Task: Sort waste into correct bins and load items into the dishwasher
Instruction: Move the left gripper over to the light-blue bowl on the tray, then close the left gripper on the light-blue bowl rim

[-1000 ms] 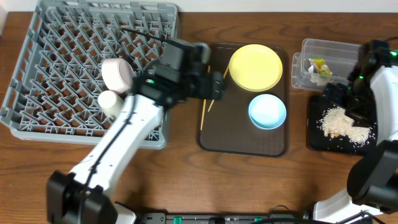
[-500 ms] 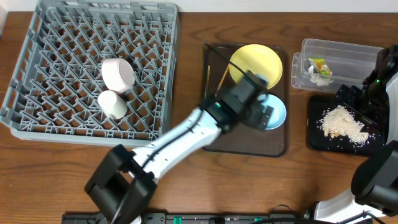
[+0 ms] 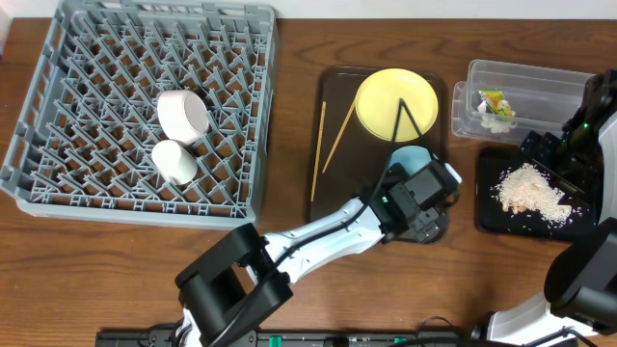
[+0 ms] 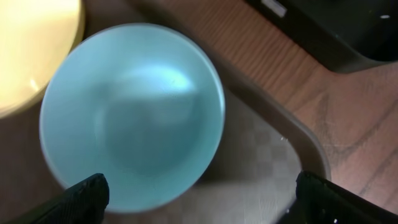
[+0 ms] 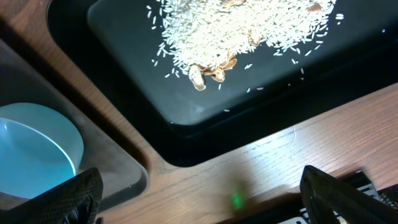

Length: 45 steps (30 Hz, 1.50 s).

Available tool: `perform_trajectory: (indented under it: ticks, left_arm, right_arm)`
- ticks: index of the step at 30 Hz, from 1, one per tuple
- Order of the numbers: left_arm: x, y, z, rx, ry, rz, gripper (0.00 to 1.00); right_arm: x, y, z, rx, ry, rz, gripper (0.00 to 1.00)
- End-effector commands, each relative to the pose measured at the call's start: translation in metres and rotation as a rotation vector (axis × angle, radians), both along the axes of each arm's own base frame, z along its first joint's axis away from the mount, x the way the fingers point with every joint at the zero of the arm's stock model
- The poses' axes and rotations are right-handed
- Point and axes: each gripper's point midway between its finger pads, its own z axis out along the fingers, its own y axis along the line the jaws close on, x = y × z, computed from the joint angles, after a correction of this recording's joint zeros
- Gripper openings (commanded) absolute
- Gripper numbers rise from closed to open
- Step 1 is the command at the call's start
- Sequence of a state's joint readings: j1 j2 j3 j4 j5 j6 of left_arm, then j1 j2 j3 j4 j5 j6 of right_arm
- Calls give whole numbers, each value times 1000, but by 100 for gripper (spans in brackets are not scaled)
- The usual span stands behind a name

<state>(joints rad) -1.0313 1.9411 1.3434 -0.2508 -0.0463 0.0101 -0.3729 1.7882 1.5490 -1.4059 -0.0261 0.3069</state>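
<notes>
The light blue bowl (image 3: 409, 158) sits on the dark brown tray (image 3: 333, 207), below the yellow plate (image 3: 395, 96). My left gripper (image 3: 426, 204) hovers over the bowl's near side, open and empty. In the left wrist view the bowl (image 4: 134, 115) lies between and ahead of the open fingers (image 4: 199, 200). Two chopsticks (image 3: 319, 149) lie at the tray's left. A white bowl (image 3: 183, 114) and a white cup (image 3: 174, 161) rest in the grey rack (image 3: 87, 58). My right gripper (image 5: 202, 199) is open over the table beside the black tray (image 5: 186, 118) of rice crumbs (image 5: 249, 31).
The clear tub (image 3: 540, 77) at the back right holds the yellow-green wrapper (image 3: 494, 100) and white paper bits (image 3: 492, 121). The black tray (image 3: 490, 220) with crumbs (image 3: 525, 188) lies in front of it. The right arm (image 3: 588, 145) stands at the right edge.
My left arm has swung right from the rack's edge across the brown tray to the blue bowl. The right arm shifted slightly right early on, then stayed still.
</notes>
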Motion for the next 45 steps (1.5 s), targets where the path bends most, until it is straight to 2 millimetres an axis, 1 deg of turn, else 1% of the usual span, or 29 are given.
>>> perform_trajectory:
  ticks: [1, 4, 9, 11, 15, 16, 17, 18, 20, 23, 27, 32, 36, 39, 45]
  left_arm:
    - [7, -1, -8, 42, -52, -44, 98]
    - [7, -1, -16, 53, -45, -45, 95]
    - [4, 2, -42, 101, -15, -46, 92]
    - [4, 3, -48, 111, -9, -46, 88]
    - [6, 4, -48, 113, -15, -39, 75]
    - [8, 6, -48, 120, -24, -32, 66]
    - [9, 7, -48, 128, -28, -27, 61]
    - [9, 9, -49, 134, -26, -26, 54]
    - [8, 13, -51, 151, -22, -22, 47]
    - [16, 22, -51, 194, -61, 16, 40]
    - [23, 31, -46, 229, -101, 48, 37]
    - [22, 33, -36, 223, -104, 49, 38]
    - [23, 33, -22, 205, -122, 56, 38]
    - [27, 34, -14, 190, -129, 65, 33]
    - [31, 41, -14, 199, -122, 80, 32]
  right_arm:
    - [-1, 0, 7, -7, -21, -15, 99]
    - [-1, 0, 7, -6, -19, -15, 99]
    - [-1, 1, 7, -6, -19, -15, 99]
    - [-1, 1, 7, -6, -19, -15, 99]
    - [-1, 1, 7, -6, -19, -15, 99]
    - [-1, 1, 7, -6, -19, -15, 99]
    - [-1, 1, 7, -6, -19, -15, 99]
    - [-1, 1, 7, -6, -19, -15, 99]
    - [-1, 1, 7, -5, -19, -15, 99]
    - [-1, 2, 7, 0, -21, -15, 99]
    - [-1, 2, 7, 0, -21, -15, 99]
    - [-1, 2, 7, 0, -22, -15, 99]
    - [-1, 2, 7, 0, -22, -15, 99]
    - [-1, 2, 7, 0, -21, -15, 99]
    - [-1, 2, 7, 0, -21, -15, 99]
